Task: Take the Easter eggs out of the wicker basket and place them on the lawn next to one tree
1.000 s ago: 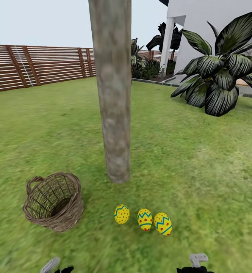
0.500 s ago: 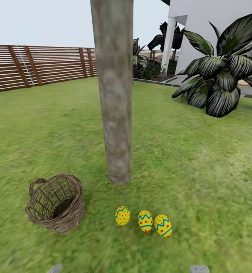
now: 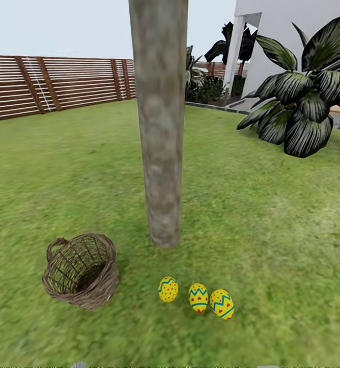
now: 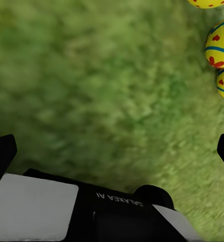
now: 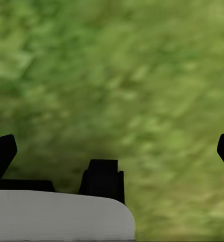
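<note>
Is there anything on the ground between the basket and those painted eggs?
No. In the head view, only bare lawn lies between the wicker basket and the nearest of the Easter eggs.

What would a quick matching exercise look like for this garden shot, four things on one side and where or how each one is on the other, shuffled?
Things:
1. Easter eggs
2. wicker basket
3. tree
4. fence

Descriptions:
A. standing upright, empty
B. upright trunk in mid-lawn
C. far edge of the lawn
D. in a row on the grass near the trunk

Pairs: 1-D, 2-A, 3-B, 4-C
</note>
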Motion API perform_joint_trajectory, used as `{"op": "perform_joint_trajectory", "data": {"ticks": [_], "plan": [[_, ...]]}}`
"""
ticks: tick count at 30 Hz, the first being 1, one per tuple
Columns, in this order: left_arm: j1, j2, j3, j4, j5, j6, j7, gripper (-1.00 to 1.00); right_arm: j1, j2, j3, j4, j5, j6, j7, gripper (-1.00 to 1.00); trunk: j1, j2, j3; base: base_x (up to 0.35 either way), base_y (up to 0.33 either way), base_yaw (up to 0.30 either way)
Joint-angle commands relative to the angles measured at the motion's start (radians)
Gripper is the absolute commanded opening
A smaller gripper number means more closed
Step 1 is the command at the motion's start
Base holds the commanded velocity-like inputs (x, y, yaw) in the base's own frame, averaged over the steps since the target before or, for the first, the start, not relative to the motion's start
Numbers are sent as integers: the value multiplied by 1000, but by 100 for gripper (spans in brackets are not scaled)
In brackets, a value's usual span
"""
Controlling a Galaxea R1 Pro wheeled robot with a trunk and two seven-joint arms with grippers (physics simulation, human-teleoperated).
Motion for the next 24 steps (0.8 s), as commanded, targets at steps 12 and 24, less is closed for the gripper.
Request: {"op": "perform_joint_trajectory", "data": {"ticks": [12,24], "plan": [[-1,-2,-5,5,11,9,-3,100,0,0,8,1,-11,-3,5,100,-46,84,17,0,0,2],[1,-2,-5,25,11,9,-2,100,1,0,8,1,-10,-3,5,100,-88,161,32,0,0,0]]}}
